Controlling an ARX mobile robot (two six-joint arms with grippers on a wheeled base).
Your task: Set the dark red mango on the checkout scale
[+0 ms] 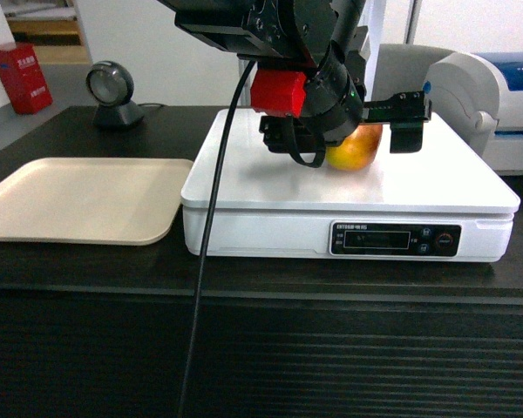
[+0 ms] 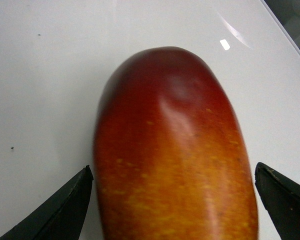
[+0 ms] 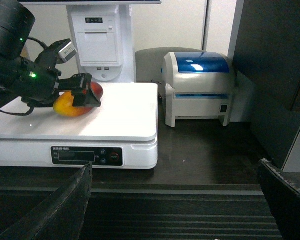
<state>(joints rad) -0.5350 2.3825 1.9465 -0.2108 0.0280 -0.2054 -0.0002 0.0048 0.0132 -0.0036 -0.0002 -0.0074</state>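
Note:
The dark red mango (image 1: 357, 148) lies on the glossy top of the white scale (image 1: 270, 174) on the dark checkout (image 1: 331, 348) counter. My left gripper (image 1: 356, 144) is open and straddles it from above. In the left wrist view the mango (image 2: 175, 150) fills the space between the two black fingertips (image 2: 77, 200), with a thin gap on each side, and the scale (image 2: 40, 75) shows white around it. The right wrist view shows the mango (image 3: 70, 104) on the scale (image 3: 125, 110). My right gripper (image 3: 174, 172) is open and empty before the ribbed checkout (image 3: 190, 215) front.
A beige tray (image 1: 78, 200) lies left of the scale. Behind it stand a barcode scanner (image 1: 112, 91) and a red box (image 1: 22, 77). A white and blue printer (image 3: 200, 85) sits right of the scale. A black cable (image 1: 205, 235) hangs across the scale's front.

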